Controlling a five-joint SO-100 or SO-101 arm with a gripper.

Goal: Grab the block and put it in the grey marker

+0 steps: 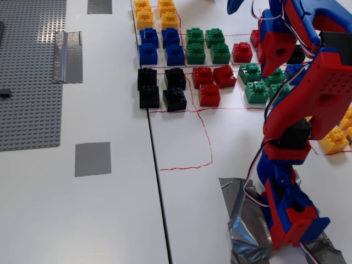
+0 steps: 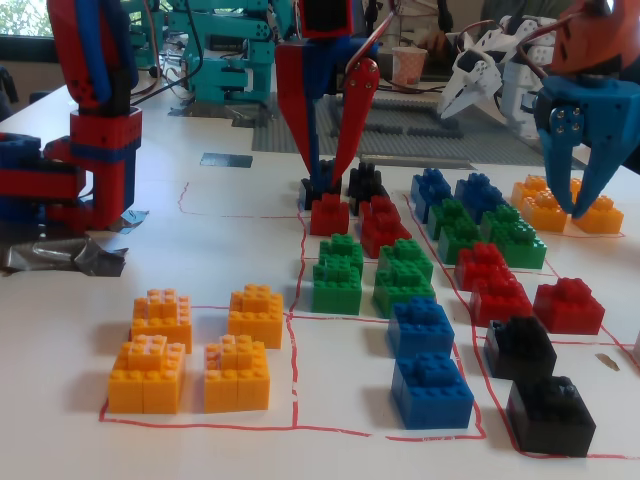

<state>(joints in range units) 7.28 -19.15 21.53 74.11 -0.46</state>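
Note:
Several green blocks lie on the table. One group (image 1: 256, 91) sits right under my gripper (image 1: 268, 70); it shows in the other fixed view too (image 2: 338, 285). A second green group (image 1: 207, 45) lies further off. My gripper (image 2: 327, 187) hangs point-down with its red and blue fingers spread, open and empty. In that low fixed view its tips appear just over a red brick (image 2: 330, 214) behind the green ones. The grey marker (image 1: 92, 158) is a flat matte patch far left on the table, away from the gripper; it may be the dark patch (image 2: 225, 160) at the back.
Red (image 1: 209, 82), black (image 1: 161, 88), blue (image 1: 160, 45) and yellow (image 1: 155, 14) bricks fill red-lined cells around the green ones. A shiny tape strip (image 1: 69, 56) and a studded baseplate (image 1: 30, 71) lie left. A second arm's blue gripper (image 2: 580, 150) hangs over yellow bricks.

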